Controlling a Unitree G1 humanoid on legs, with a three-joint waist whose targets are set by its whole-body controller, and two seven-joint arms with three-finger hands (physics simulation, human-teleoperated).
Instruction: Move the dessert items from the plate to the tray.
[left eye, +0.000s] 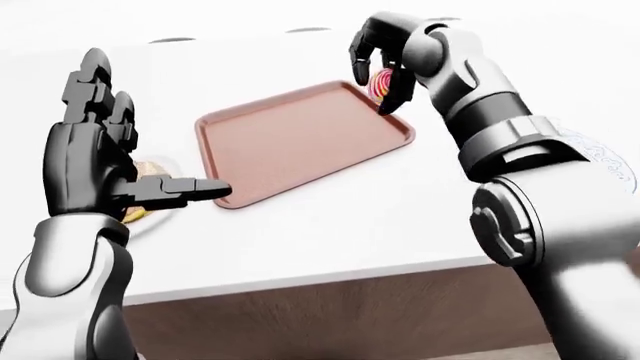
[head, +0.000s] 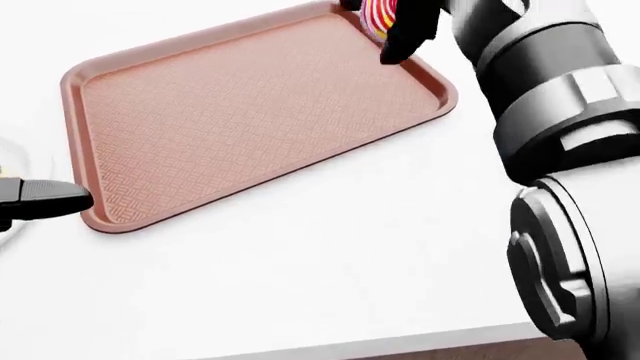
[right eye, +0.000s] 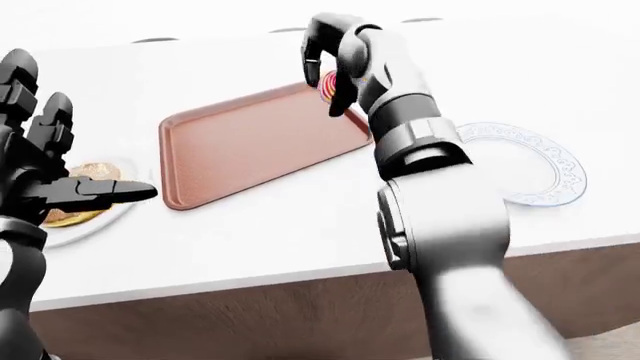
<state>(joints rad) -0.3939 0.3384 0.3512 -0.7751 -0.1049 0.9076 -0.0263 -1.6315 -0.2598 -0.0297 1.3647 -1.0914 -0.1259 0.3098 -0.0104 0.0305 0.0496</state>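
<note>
Your left robot hand (left eye: 95, 161) stands with fingers spread apart, holding nothing, raised over the left end of the tabletop (left eye: 330, 225). Just under it a white plate (right eye: 95, 217) carries a golden pastry (right eye: 80, 171). If that hand drops or swings right, its outstretched finger could clip the pastry or knock the near left corner of the tray (head: 250, 112), shifting your target.

The tray itself lies bare, with nothing set down on it.

At the tray's upper right corner, your right robot hand (left eye: 385, 64) is curled round a pink-and-yellow swirled sweet (left eye: 382, 82), which hangs above the rim, not on the tray floor. Release here and the sweet may land on the rim and roll off onto the tabletop; bring it further left over the tray first. A loose hold could also let it slip early.

The fingers cover most of the sweet, so you cannot tell how firmly it sits, and it may be a lollipop or a swirled candy. The head view cuts off both the hand and the sweet at its top edge.

Far right, a patterned plate (right eye: 540, 169) looks empty, though your forearm hides its left part.
</note>
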